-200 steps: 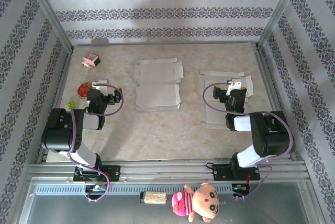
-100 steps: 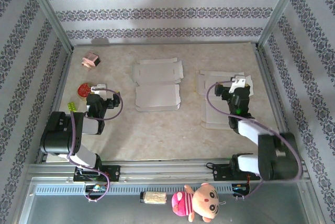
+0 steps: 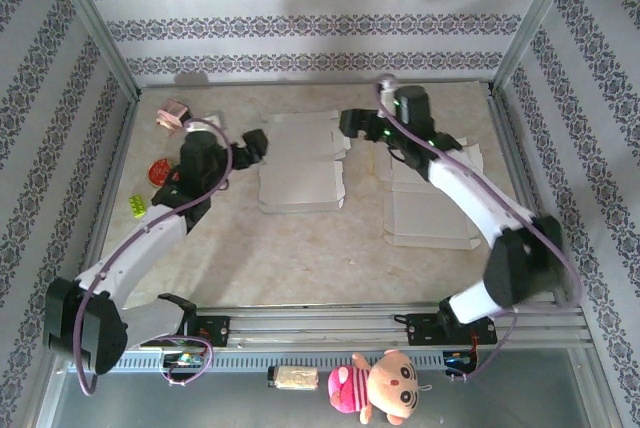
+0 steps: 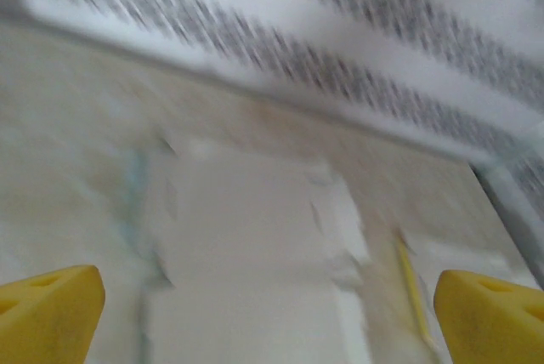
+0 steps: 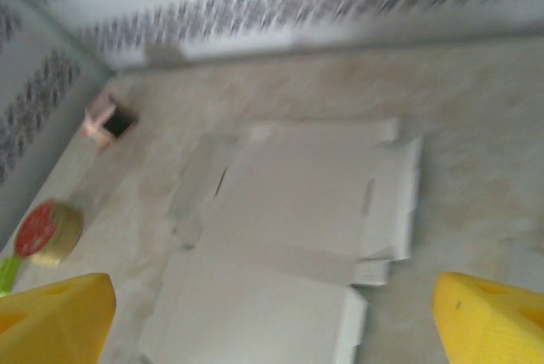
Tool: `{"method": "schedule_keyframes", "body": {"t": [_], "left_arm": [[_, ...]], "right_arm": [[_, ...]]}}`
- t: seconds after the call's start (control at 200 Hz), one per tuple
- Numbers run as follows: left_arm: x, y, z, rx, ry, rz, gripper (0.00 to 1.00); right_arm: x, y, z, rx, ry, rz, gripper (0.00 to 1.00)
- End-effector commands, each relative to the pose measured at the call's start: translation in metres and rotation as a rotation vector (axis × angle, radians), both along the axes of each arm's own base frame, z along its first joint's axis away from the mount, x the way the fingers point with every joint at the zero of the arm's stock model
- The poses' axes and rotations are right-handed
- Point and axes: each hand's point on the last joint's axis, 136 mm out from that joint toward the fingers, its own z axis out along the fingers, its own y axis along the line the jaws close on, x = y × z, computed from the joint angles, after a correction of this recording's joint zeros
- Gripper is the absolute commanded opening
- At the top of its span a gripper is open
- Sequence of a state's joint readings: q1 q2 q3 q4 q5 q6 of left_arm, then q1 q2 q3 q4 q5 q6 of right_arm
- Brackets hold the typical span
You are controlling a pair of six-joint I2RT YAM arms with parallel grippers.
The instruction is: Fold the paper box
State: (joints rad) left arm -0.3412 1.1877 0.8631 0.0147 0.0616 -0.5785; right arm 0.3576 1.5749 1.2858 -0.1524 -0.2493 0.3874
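A flat, unfolded white paper box (image 3: pixel 300 163) lies on the table's middle toward the back. My left gripper (image 3: pixel 254 144) hovers at its left edge, and my right gripper (image 3: pixel 352 124) hovers at its upper right corner. Both stand open with nothing between their fingers. In the blurred left wrist view the paper box (image 4: pixel 255 253) spreads between the yellow fingertips (image 4: pixel 47 313) of the left gripper (image 4: pixel 270 321). In the right wrist view the paper box (image 5: pixel 297 202) lies ahead of the right gripper (image 5: pixel 272 321), whose yellow pads (image 5: pixel 493 317) stand wide apart.
A second flat paper sheet (image 3: pixel 430 203) lies under the right arm. A small pink box (image 3: pixel 173 114), a red round lid (image 3: pixel 158 170) and a green piece (image 3: pixel 136 205) sit along the left side. A plush toy (image 3: pixel 385 388) lies in front of the arm bases. Patterned walls enclose the table.
Both arms have swung out from their folded poses near the table's sides toward the central paper box. Both grippers stayed open.
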Motion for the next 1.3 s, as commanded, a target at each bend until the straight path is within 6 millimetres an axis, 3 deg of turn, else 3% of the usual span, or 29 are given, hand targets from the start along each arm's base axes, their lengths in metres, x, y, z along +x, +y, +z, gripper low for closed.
{"method": "schedule_keyframes", "body": {"t": [0.0,0.13,0.25,0.435,0.615,0.815,0.919,0.994,1.154,1.294], "left_arm": [[-0.045,-0.048,-0.045,-0.112,0.332,-0.167,1.0],[-0.07,-0.07,-0.046,-0.105,0.381,-0.283,1.0],[-0.084,-0.06,-0.049,-0.04,0.386,-0.27,1.0],[-0.093,-0.045,-0.057,0.008,0.402,-0.23,1.0],[-0.093,-0.034,-0.062,0.053,0.419,-0.185,0.99],[-0.085,-0.008,-0.071,0.141,0.476,-0.047,0.99],[-0.075,0.006,-0.075,0.177,0.496,0.003,0.99],[-0.066,0.016,-0.078,0.19,0.508,0.024,0.99],[-0.041,0.046,-0.084,0.211,0.542,0.056,1.0],[-0.018,0.068,-0.095,0.185,0.57,0.066,0.97]], "right_arm": [[0.014,0.012,-0.049,-0.056,0.226,0.026,0.94],[0.064,0.01,-0.085,-0.146,0.286,-0.02,0.92],[0.102,0.004,-0.12,-0.207,0.345,-0.051,0.9],[0.128,0.002,-0.163,-0.26,0.431,-0.052,0.89],[0.128,0.006,-0.188,-0.265,0.479,-0.027,0.87],[0.117,0.016,-0.209,-0.258,0.533,0.02,0.75],[0.115,0.018,-0.212,-0.255,0.543,0.032,0.56],[0.113,0.019,-0.21,-0.259,0.539,0.043,0.34],[0.096,0.031,-0.182,-0.257,0.504,0.11,0.02],[0.067,0.048,-0.165,-0.206,0.474,0.188,0.0]]}}
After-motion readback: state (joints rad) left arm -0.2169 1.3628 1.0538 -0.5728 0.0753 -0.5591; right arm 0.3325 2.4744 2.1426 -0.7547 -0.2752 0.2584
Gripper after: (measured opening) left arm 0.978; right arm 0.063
